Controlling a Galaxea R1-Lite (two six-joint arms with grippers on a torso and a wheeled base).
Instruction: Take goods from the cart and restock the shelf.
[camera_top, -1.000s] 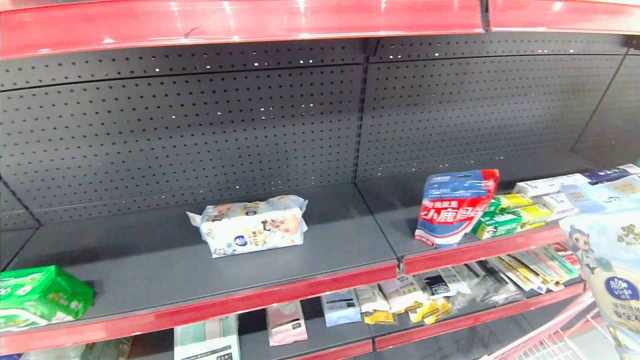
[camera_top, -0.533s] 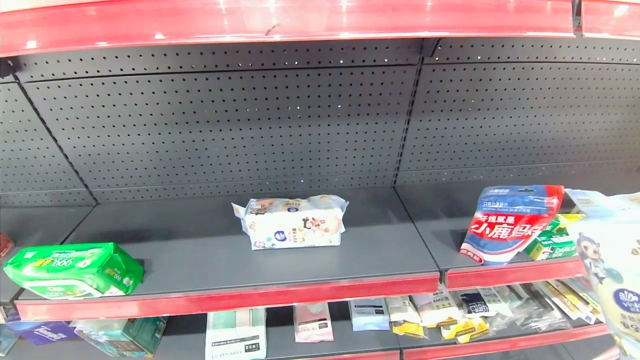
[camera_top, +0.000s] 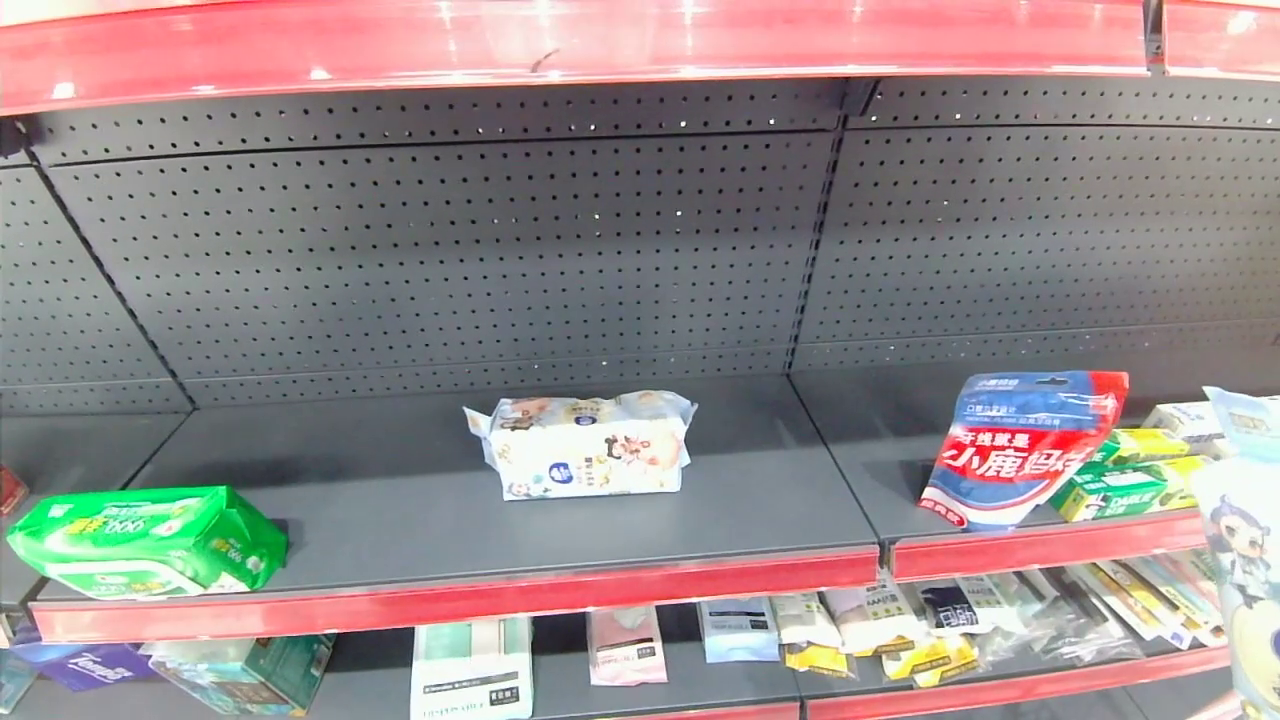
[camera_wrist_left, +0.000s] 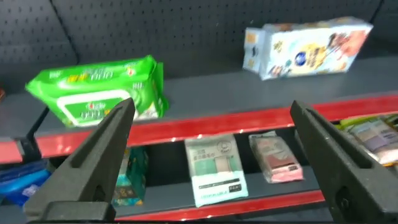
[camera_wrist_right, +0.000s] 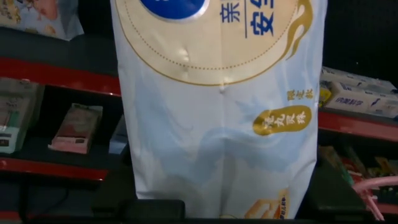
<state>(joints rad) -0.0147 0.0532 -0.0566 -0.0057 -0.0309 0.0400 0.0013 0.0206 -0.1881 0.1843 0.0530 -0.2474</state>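
A tall white pack with a gold band and a cartoon figure (camera_wrist_right: 217, 112) hangs in front of the shelf, and my right gripper (camera_wrist_right: 219, 208) is shut on its lower end. The same pack (camera_top: 1245, 560) stands at the far right of the head view. My left gripper (camera_wrist_left: 217, 162) is open and holds nothing, level with the red shelf lip (camera_wrist_left: 205, 127). On the grey middle shelf (camera_top: 420, 520) lie a green wipes pack (camera_top: 150, 540) and a white cartoon-printed pack (camera_top: 582, 447). A red-and-blue pouch (camera_top: 1020, 445) leans against green boxes (camera_top: 1125, 485).
The lower shelf (camera_top: 700, 690) carries several small packets and boxes. A perforated dark back panel (camera_top: 480, 250) closes the shelf, with a red shelf edge (camera_top: 560, 45) above. A pink cart wire (camera_wrist_right: 380, 183) shows low beside the held pack. Bare grey shelf lies between the green and white packs.
The head camera swung left at first, shifting the whole scene right. Since then the held white pack has slid toward the right edge of the view; the shelf goods have stayed put.
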